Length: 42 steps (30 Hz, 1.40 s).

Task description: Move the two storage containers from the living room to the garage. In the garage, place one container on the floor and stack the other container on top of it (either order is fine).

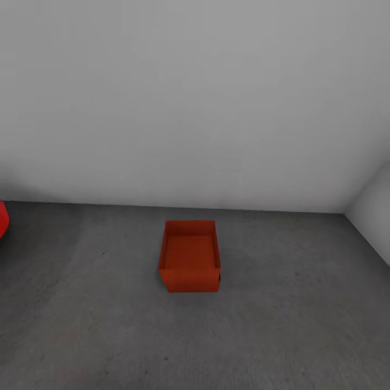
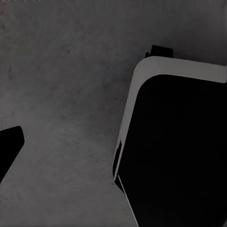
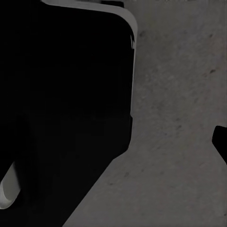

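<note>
1. Left pincer [image 2: 9, 146]: in my left wrist view one dark, pointed tip of it pokes in at the picture's edge, hanging over the floor [image 2: 66, 85]. With its partner out of frame, I cannot tell whether it is spread or pressed together. Nothing is in it that I can see.
2. Beside that tip, across bare concrete, stands a big dark panel with a pale rounded rim [image 2: 179, 151].
3. From my head camera, a rounded bright red object [image 1: 2, 219] sits on the concrete at the far left edge, cut off by the frame.
4. The orange-red storage container [image 1: 189, 254] stands upright on the dark grey floor in the middle, open top up, near the pale grey wall [image 1: 195, 108] but apart from it, and well apart from the red object. Its right side shows a small dark mark. A slight step shows at its lower left corner; I cannot tell whether a second bin sits with it.
5. A second pale wall [image 1: 374, 211] meets the first at the right.
6. Right pincer [image 3: 221, 142]: one dark tip shows over the concrete, apart from a dark panel; its state I cannot tell.
</note>
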Available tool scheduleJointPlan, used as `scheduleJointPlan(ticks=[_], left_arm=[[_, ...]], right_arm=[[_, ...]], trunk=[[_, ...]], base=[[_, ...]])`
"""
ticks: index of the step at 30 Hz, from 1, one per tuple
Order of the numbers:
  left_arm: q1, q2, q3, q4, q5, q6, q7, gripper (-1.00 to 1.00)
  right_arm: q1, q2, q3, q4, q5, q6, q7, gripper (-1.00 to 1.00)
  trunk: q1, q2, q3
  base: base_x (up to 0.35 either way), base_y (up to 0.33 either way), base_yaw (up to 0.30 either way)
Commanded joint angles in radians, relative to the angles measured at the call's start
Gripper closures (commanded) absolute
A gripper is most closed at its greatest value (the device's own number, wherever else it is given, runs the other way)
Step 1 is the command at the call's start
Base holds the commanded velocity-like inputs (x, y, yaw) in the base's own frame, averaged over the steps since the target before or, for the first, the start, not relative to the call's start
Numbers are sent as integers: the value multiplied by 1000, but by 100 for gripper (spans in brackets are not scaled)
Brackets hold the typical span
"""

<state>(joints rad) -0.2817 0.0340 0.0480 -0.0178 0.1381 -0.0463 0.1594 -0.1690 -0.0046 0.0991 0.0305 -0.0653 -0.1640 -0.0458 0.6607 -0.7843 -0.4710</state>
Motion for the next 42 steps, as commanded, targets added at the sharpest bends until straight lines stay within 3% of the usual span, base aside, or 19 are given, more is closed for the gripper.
scheduleJointPlan(ticks=[1,16,22,42], left_arm=[[-1,0,4,1,6,-4,0,-100],[-1,0,4,1,6,-4,0,-100],[-1,0,4,1,6,-4,0,-100],[-1,0,4,1,6,-4,0,-100]], right_arm=[[-1,1,8,3,-7,-5,-2,-100],[0,2,9,3,-7,-6,-2,-100],[53,2,10,3,-4,-32,-2,-100],[57,0,10,3,-5,-31,-2,-100]], trunk=[[0,-1,1],[0,-1,25],[0,-1,35],[0,-1,67]], base=[[0,0,0],[0,0,0],[0,0,0],[0,0,0]])
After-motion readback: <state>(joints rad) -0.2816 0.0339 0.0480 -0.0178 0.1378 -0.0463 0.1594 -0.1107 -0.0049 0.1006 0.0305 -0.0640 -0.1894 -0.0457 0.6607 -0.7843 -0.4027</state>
